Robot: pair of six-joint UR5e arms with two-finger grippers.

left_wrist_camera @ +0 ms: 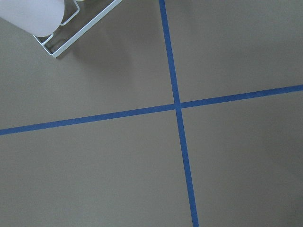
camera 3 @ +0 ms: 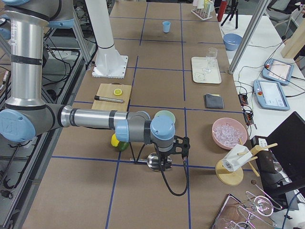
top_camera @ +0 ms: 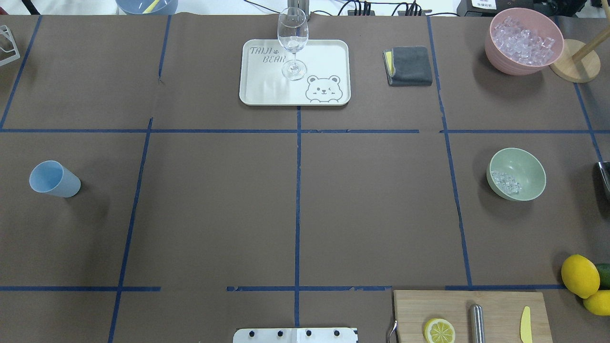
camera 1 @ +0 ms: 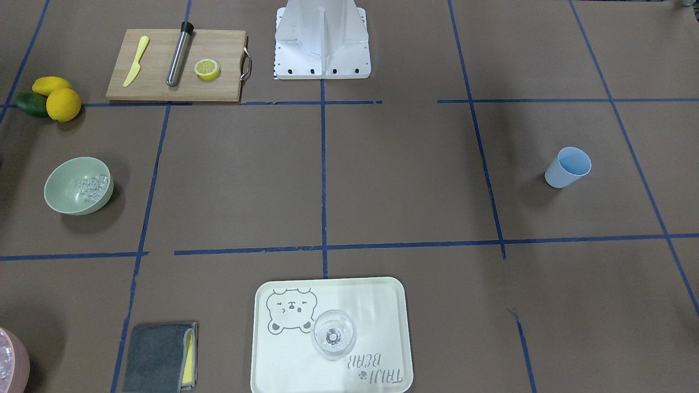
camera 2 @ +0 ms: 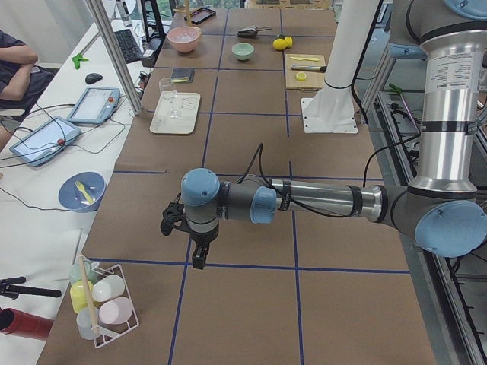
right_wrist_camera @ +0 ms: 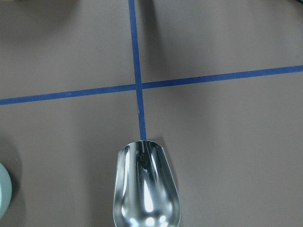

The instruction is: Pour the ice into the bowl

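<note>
Several small clear cubes of ice (top_camera: 506, 182) are seen lying together inside the green bowl (top_camera: 526, 162), gathered against one side of it. The bowl is set upright on the robot's right half of the bench, between the pink bowl (top_camera: 512, 65) of clear pieces and the lemons (top_camera: 579, 275). The blue cup (top_camera: 55, 179) is stood well apart on the left half, and nothing is seen in it.

From this layout the pour is judged to be already made, with no pouring step left. The next move is judged to call for little more than both arms being held clear of the bowl, so that it is not knocked.

The left end effector (camera 2: 199, 257) is pointed down at bare bench near a wire rack (camera 2: 106, 304). It shows only in a side view, so whether it is open or closed cannot be told. The right end effector (camera 3: 163, 160) is hung over a metal scoop (right_wrist_camera: 146, 189) near the bowl, toward the bench's right end. Its fingers are open, so the scoop is not gripped but merely lies beneath. The scoop is seen empty.

"TAIJI BEAR" is read on the cream tray (top_camera: 267, 83), printed with a bear's face, and a wine glass (top_camera: 292, 43) is stood on it. No other writing can be made out.
</note>
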